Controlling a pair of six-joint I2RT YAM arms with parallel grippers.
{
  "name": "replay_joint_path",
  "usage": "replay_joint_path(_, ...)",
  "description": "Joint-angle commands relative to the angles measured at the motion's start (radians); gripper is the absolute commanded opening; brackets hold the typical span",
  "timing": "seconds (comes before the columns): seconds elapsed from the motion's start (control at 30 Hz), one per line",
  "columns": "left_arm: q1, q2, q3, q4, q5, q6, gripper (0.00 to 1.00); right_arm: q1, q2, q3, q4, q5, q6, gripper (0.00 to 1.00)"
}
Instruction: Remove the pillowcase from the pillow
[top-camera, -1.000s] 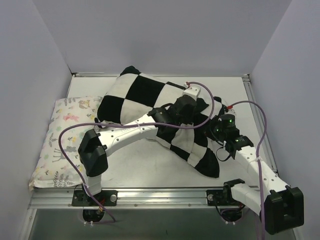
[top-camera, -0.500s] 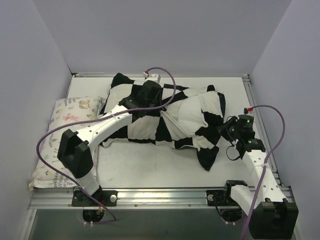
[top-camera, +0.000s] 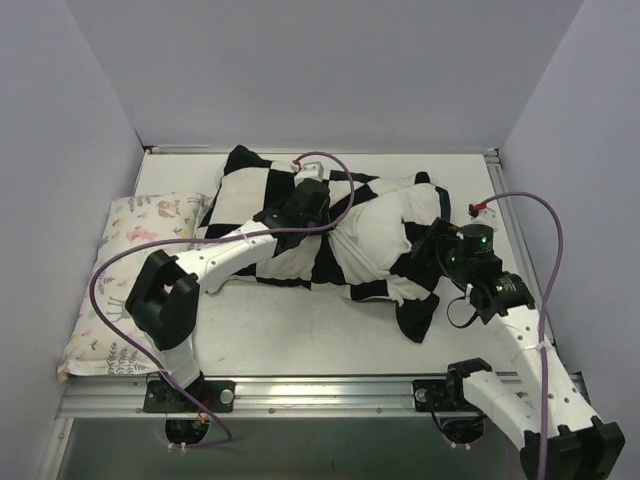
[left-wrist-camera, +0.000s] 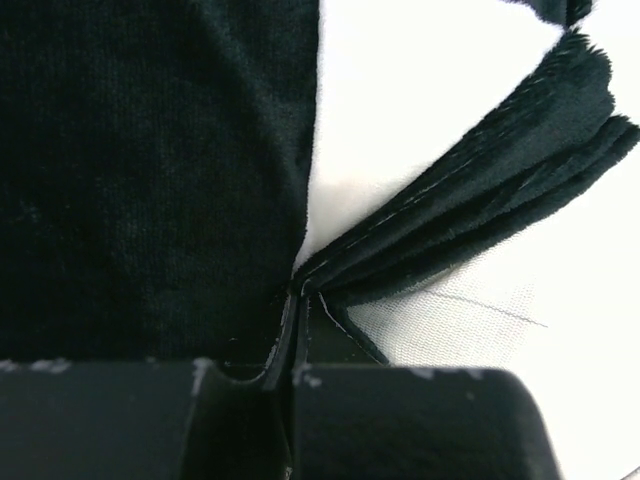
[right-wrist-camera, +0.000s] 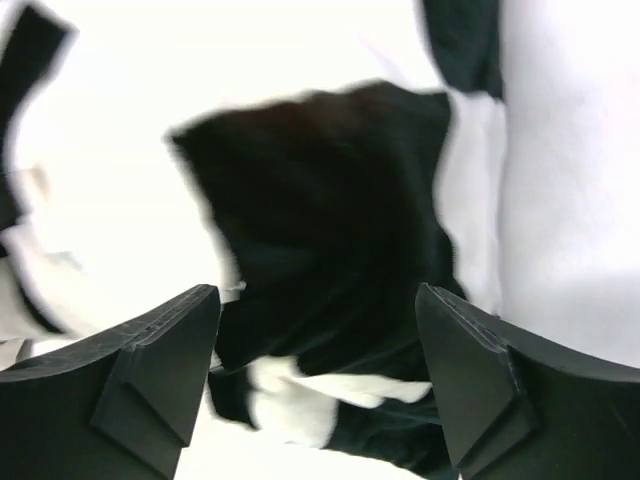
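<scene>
The black and white checkerboard pillowcase (top-camera: 285, 225) lies bunched across the middle of the table, with a loose tail (top-camera: 418, 318) hanging toward the front right. My left gripper (top-camera: 306, 203) rests on its back left part and is shut on a black fold of the pillowcase (left-wrist-camera: 450, 210), pinched at the fingertips (left-wrist-camera: 297, 300). My right gripper (top-camera: 441, 252) hovers at the case's right end, open, with black and white cloth (right-wrist-camera: 320, 240) between the fingers but not clamped. A plain white woven cloth (left-wrist-camera: 470, 310) shows under the fold; I cannot tell whether it is the pillow.
A pastel floral-print pillow (top-camera: 125, 285) lies along the left wall. A metal rail (top-camera: 320, 392) runs along the front edge by both arm bases. Grey walls close in the table on the left, back and right. Purple cables loop above both arms.
The left gripper has moved left and down, still shut on the pillowcase. The right gripper, shut before, has opened and let go of the cloth, shifting slightly right.
</scene>
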Motion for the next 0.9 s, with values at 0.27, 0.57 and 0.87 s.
replay_joint_path(0.27,0.011,0.069,0.016,-0.118,-0.041,-0.024,0.00,0.215,0.321,0.172,-0.131,0.304,-0.065,0.77)
replay_joint_path(0.57,0.136,-0.006,-0.048,-0.148,-0.035,-0.023,0.00,-0.191,0.105,-0.069,-0.088,0.145,-0.010,0.02)
replay_joint_path(0.87,0.141,-0.047,-0.065,-0.097,0.071,0.018,0.00,-0.320,0.414,-0.264,0.471,-0.513,0.193,0.00)
